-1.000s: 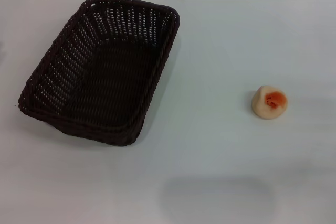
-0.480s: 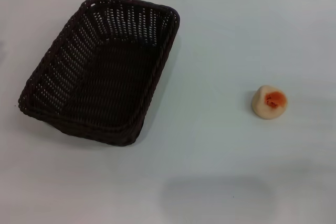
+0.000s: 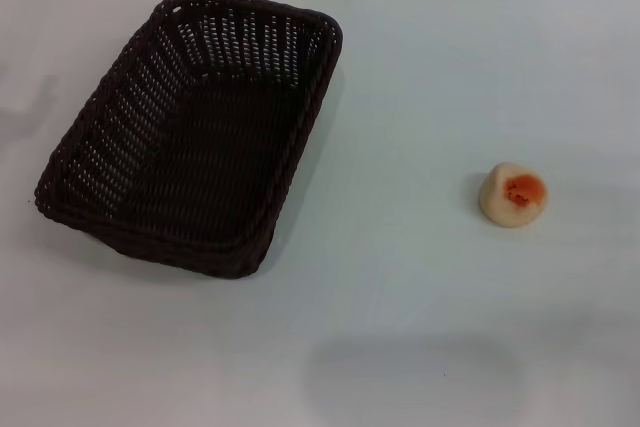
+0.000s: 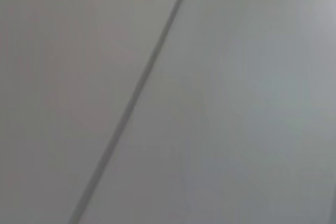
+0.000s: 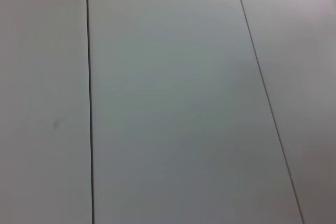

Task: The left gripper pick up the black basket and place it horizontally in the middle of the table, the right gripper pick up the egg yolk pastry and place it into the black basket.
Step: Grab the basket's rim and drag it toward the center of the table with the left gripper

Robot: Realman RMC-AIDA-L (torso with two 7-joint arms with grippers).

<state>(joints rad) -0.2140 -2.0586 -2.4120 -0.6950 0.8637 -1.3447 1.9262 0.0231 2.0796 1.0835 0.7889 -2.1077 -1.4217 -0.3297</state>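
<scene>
here the black basket (image 3: 190,132) lies angled, well apart from the egg yolk pastry (image 3: 513,194).

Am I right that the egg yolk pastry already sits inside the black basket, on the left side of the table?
Not quite. The head view shows the egg yolk pastry lying on the bare table, well to the right of the black basket, which is empty. The basket is indeed on the left side.

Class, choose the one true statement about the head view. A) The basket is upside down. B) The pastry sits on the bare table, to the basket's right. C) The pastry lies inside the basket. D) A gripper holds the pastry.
B: the egg yolk pastry rests on the table, apart from the black basket, which stands open side up.
</scene>
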